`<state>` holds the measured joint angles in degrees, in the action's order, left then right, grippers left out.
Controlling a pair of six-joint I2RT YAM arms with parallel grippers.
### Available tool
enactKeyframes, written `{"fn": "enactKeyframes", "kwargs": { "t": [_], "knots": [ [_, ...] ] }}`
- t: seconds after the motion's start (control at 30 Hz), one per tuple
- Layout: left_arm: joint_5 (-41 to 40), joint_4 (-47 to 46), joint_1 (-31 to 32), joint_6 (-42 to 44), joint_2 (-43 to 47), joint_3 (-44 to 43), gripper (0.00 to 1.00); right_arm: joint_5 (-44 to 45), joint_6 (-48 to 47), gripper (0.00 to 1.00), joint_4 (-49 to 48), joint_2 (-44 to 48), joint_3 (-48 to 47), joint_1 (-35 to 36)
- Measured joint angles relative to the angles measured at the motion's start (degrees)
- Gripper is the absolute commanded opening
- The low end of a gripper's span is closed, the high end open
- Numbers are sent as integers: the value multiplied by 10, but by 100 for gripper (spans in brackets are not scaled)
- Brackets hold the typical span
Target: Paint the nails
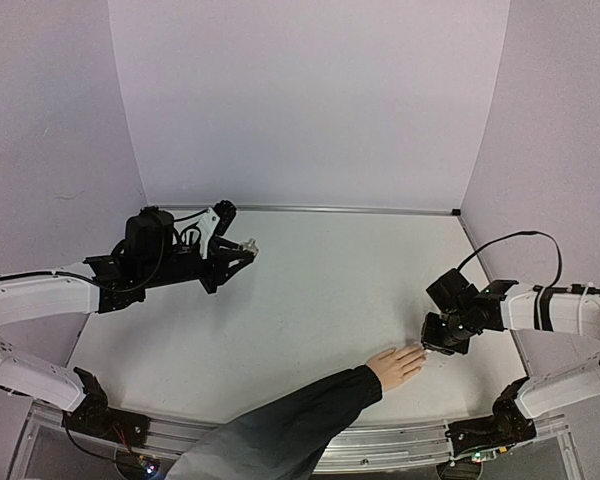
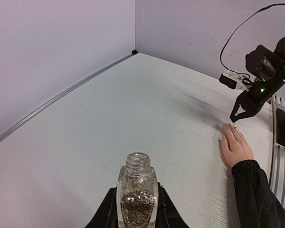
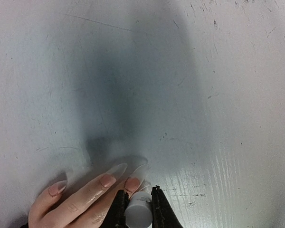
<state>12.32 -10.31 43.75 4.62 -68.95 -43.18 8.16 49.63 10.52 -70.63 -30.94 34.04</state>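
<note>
A pale hand (image 1: 395, 365) in a long black sleeve (image 1: 290, 420) lies flat on the white table, fingers stretched toward the right arm. Its nails (image 3: 115, 169) are long and clear. My right gripper (image 3: 138, 202) is shut on a small white cap (image 3: 138, 211), directly over the fingertips; whatever hangs under the cap is hidden. In the top view that right gripper (image 1: 435, 348) hovers at the tip of the hand. Far to the left, my left gripper (image 2: 137, 199) is shut on a small clear glass bottle (image 2: 137, 190), uncapped, upright, filled with glittery flakes.
The white table (image 1: 310, 300) is walled by pale panels, with a metal strip along the back edge (image 1: 300, 209). The right arm's cable (image 1: 515, 240) loops above its wrist. A rail (image 1: 380, 440) runs along the near edge.
</note>
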Motion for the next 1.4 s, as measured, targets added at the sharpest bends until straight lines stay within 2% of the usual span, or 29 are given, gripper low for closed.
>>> {"fn": "enactKeyframes", "kwargs": {
  "t": [0.8,1.4],
  "knots": [
    [0,4,0,1,0,0,0,20,24,0,0,-6,0,0],
    [0,4,0,1,0,0,0,18,16,0,46,56,-8,0]
  ]
}}
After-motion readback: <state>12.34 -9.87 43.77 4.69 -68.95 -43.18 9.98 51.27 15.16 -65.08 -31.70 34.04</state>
